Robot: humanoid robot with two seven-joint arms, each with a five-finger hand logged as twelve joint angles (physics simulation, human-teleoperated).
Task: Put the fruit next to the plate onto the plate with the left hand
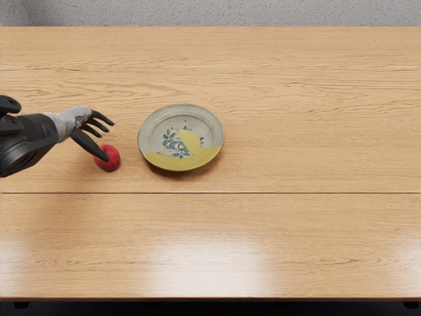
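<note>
A small red fruit (109, 158) lies on the wooden table just left of a round plate (152, 128) with a grey rim, a yellow patch and a blue-green leaf pattern. My left hand (94, 131) comes in from the left edge and hovers over the fruit's upper left side. Its dark fingers (100, 122) are spread, and the thumb reaches down to the fruit's top left edge. Nothing is grasped. The plate holds nothing.
The wooden table (276, 217) runs across the whole view, with its far edge along the top and its front edge at the bottom.
</note>
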